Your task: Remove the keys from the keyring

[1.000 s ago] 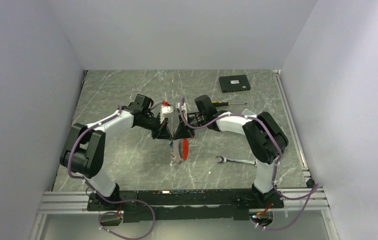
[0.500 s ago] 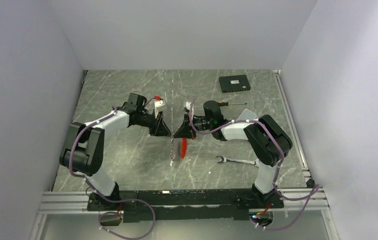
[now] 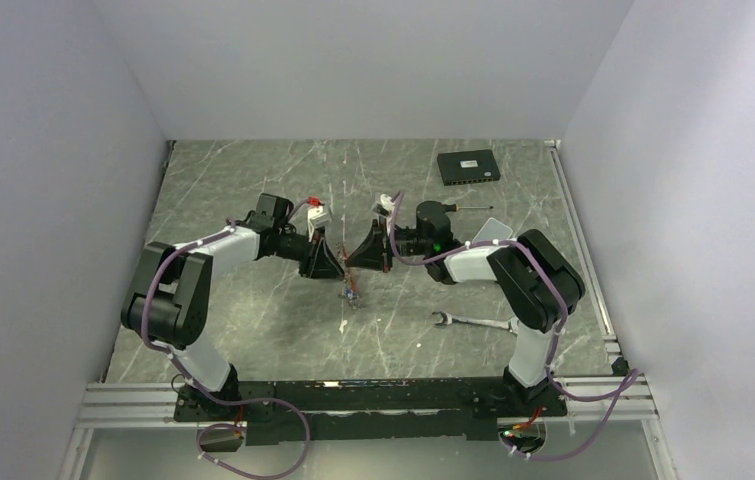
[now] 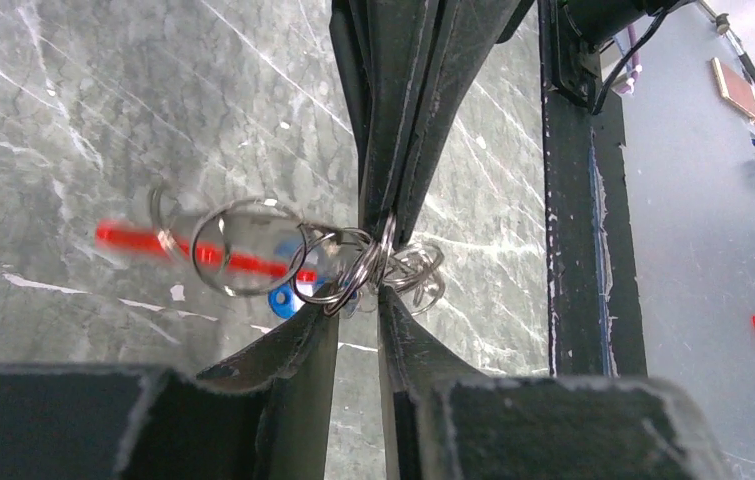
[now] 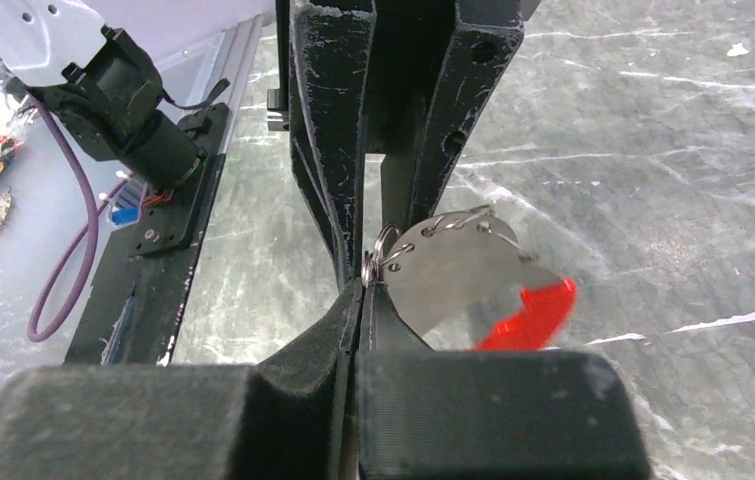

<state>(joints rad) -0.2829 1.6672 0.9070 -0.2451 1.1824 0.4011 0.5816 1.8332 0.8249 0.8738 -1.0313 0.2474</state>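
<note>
The keyring (image 4: 353, 272), a bunch of thin silvery rings, hangs between both grippers above the table. My right gripper (image 5: 364, 287) is shut on one ring. My left gripper (image 4: 360, 298) is open, a narrow gap between its fingertips, with the rings resting at the tips. A blue key head (image 4: 281, 297) shows beside the rings. The red tag (image 4: 143, 238) and a silvery piece (image 5: 458, 275) are blurred, swinging. From above, the left gripper (image 3: 341, 272) and right gripper (image 3: 351, 266) meet tip to tip, with the bunch (image 3: 351, 291) dangling below them.
A silver wrench (image 3: 468, 322) lies on the marble table at the near right. A yellow-and-black screwdriver (image 3: 453, 207) and a black box (image 3: 468, 166) sit at the back right. Grey walls close in both sides.
My left gripper has opened, and my right gripper rose a little. The hanging bunch now swings and the red tag no longer hangs straight down.
</note>
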